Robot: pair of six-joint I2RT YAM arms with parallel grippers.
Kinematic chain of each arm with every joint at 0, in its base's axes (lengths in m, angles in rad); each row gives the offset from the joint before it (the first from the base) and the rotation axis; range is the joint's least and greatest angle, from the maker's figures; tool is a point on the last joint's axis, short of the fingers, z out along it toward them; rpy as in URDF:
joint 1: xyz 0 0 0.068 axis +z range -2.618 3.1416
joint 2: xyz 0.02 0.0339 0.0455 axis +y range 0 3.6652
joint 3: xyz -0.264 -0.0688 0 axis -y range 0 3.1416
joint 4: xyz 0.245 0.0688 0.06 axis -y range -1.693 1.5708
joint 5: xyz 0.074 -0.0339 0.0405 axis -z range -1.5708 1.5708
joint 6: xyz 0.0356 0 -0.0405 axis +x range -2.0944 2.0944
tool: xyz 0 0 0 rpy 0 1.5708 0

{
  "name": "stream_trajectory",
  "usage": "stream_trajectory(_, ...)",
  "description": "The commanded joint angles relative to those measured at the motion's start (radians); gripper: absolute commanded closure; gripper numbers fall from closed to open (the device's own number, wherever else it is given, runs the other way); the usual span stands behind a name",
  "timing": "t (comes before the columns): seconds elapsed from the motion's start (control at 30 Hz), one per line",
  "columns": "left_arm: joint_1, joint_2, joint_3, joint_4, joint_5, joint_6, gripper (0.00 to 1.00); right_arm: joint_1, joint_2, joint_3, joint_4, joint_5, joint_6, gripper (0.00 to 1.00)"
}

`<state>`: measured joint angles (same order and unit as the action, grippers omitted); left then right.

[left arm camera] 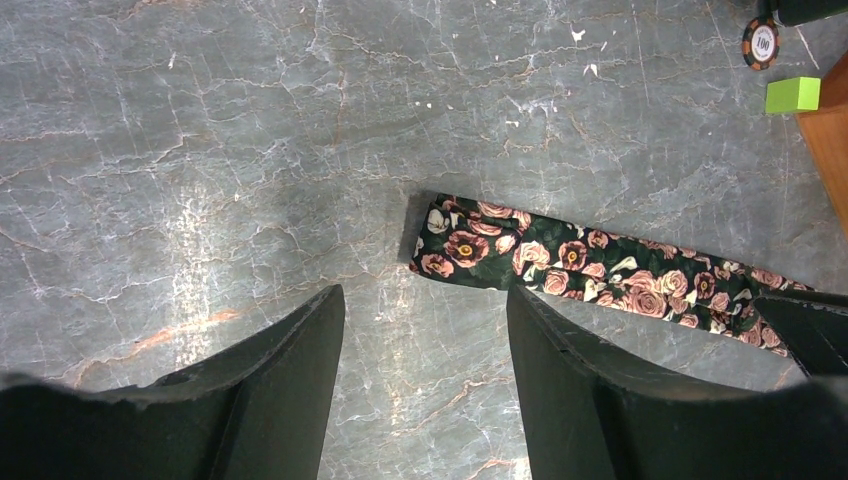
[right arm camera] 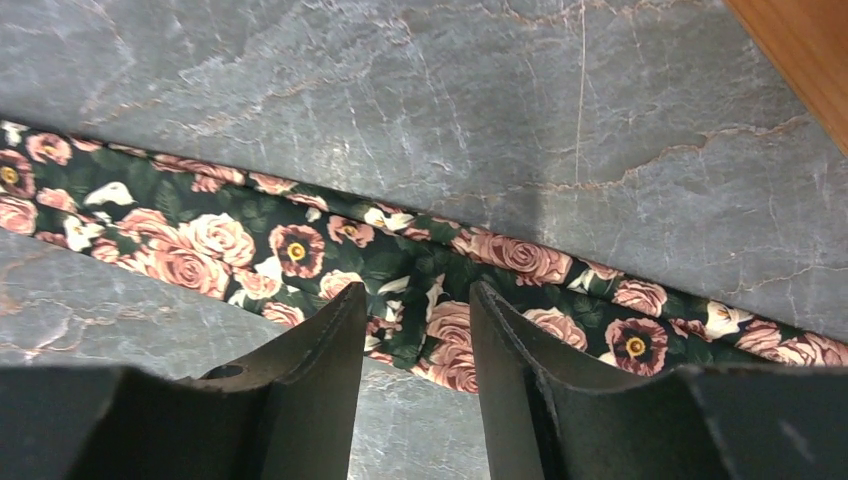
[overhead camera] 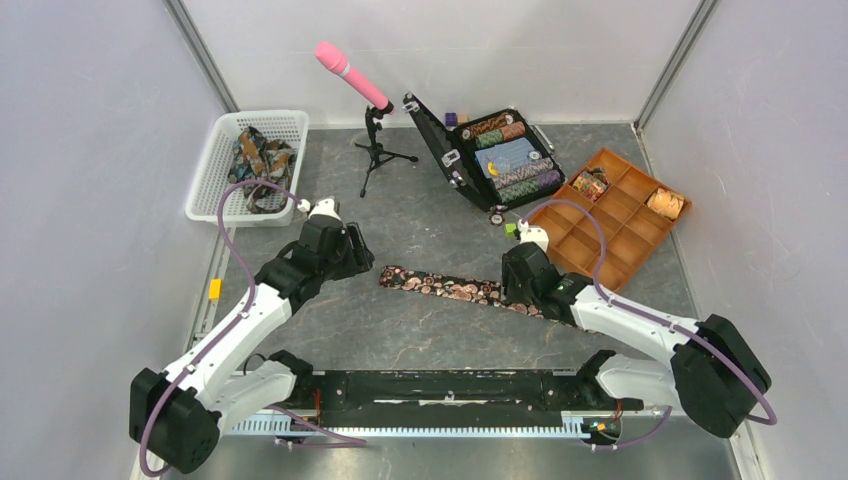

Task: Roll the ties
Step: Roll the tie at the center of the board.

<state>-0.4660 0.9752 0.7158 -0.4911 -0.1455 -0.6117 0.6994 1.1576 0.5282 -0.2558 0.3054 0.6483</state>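
Observation:
A dark tie (overhead camera: 440, 285) printed with pink roses lies flat as a long strip across the middle of the table. Its blunt left end (left arm camera: 440, 235) shows in the left wrist view. My left gripper (left arm camera: 424, 295) hangs open over bare table just short of that end, and nothing is between its fingers (left arm camera: 300, 370). My right gripper (right arm camera: 420, 290) is down on the strip's right part (right arm camera: 200, 240). Its jaws stand apart, with a small pucker of fabric between the tips. More ties (overhead camera: 258, 160) lie heaped in a white basket (overhead camera: 225, 150).
An orange compartment tray (overhead camera: 610, 225) at the right holds a tan coil (overhead camera: 665, 203) and a darker one (overhead camera: 590, 183). An open case of poker chips (overhead camera: 500, 155) stands behind, a pink microphone on a tripod (overhead camera: 352, 72) at the back. A green block (left arm camera: 792, 94) and a loose chip (left arm camera: 761, 41) lie near the tray.

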Motion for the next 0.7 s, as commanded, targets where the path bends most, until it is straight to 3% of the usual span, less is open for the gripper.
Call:
stream_trajectory(0.0,0.006,0.000,0.020,0.039,0.019,0.016,0.33,-0.014,0.027,-0.005,-0.026,0.002,-0.022,0.53)
stream_trajectory(0.3,0.007,0.005,0.021,0.039,0.020,0.018,0.33,-0.020,0.030,-0.029,0.010,-0.062,-0.008,0.55)
stream_trajectory(0.4,0.007,0.008,0.019,0.044,0.023,0.016,0.33,-0.020,0.026,-0.033,0.010,-0.068,-0.006,0.60)
stream_trajectory(0.67,0.006,0.023,0.015,0.057,0.033,0.010,0.33,-0.022,-0.003,-0.044,-0.036,-0.028,0.013,0.86)
